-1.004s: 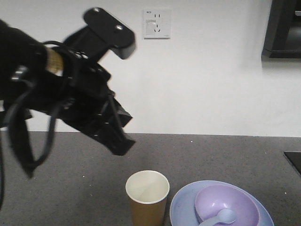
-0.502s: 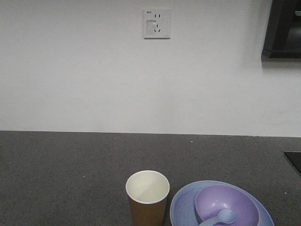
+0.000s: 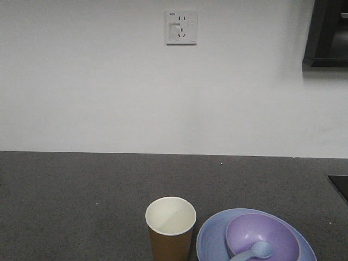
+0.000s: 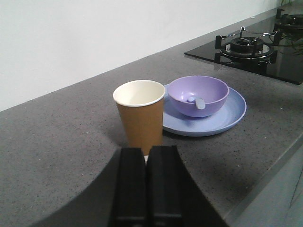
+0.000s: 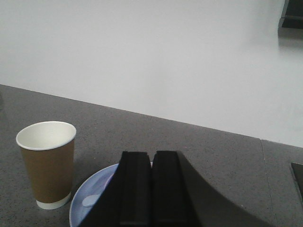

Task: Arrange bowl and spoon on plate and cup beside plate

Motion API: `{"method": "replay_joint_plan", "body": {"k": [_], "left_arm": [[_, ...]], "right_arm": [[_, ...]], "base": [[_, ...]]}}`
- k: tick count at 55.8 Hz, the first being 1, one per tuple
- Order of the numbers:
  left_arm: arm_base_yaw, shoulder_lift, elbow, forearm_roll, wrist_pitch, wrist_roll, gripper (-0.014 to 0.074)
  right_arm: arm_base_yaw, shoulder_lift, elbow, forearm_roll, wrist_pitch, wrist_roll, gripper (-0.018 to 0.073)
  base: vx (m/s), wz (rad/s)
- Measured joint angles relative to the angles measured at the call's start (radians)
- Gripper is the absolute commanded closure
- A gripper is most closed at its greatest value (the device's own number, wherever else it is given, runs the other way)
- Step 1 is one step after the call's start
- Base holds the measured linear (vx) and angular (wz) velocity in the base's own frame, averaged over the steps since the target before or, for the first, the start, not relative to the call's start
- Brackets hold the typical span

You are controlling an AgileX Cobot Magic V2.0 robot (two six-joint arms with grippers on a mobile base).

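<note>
A second earlier my left arm had filled the left half of the front view above the counter (image 3: pixel 81 190); half a second earlier it was already gone, and it was absent at this moment too, while nothing on the counter had shifted. I read that as the arm having pulled back after its last placement.

The bowl (image 4: pixel 198 94) sat on the plate (image 4: pixel 227 118), the spoon (image 4: pixel 199 102) lay inside the bowl with its scoop up against the near wall, and the cup (image 4: pixel 140 116) stood upright just beside the plate at its 9 o'clock, rim almost at the plate's edge. In my judgement the arrangement was complete.

The left gripper (image 4: pixel 148 187) showed both fingers pressed together, holding nothing, drawn back from the cup. The right gripper (image 5: pixel 151 189) was likewise closed and empty.

From the right wrist, those fingers hid the bowl almost entirely. The front view cut off the cup's base and the plate's near edge. A stove (image 4: pixel 246 47) sat at 2 o'clock.
</note>
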Motion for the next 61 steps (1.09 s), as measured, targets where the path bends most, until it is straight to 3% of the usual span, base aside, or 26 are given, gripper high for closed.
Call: {"method": "replay_joint_plan", "body": {"k": [19,25,37,50,61], "left_arm": [[0.001,0.000,0.001,0.000,-0.011,0.000,0.0596],[0.041,0.000,0.001,0.000,-0.011,0.002,0.0596],[0.279,-0.080,0.068,0.000,-0.071,0.026,0.0596],[0.564,-0.376,0.363,-0.002,-0.250,0.047,0.0596],[0.710,-0.427,0.541,-0.071,-0.305,0.051,0.0596]], "right_arm": [[0.000,0.000,0.000,0.000,-0.001,0.000,0.0568],[0.000,0.000,0.000,0.000,-0.001,0.000,0.0568],[0.000,0.000,0.000,0.000,-0.002,0.000,0.0568],[0.000,0.000,0.000,0.000,-0.002,0.000,0.0568],[0.000,-0.001,0.002,0.001,-0.003,0.000,0.0568]], "base": [[0.00,0.00],[0.00,0.00],[0.00,0.00],[0.00,0.00],[0.00,0.00]]}}
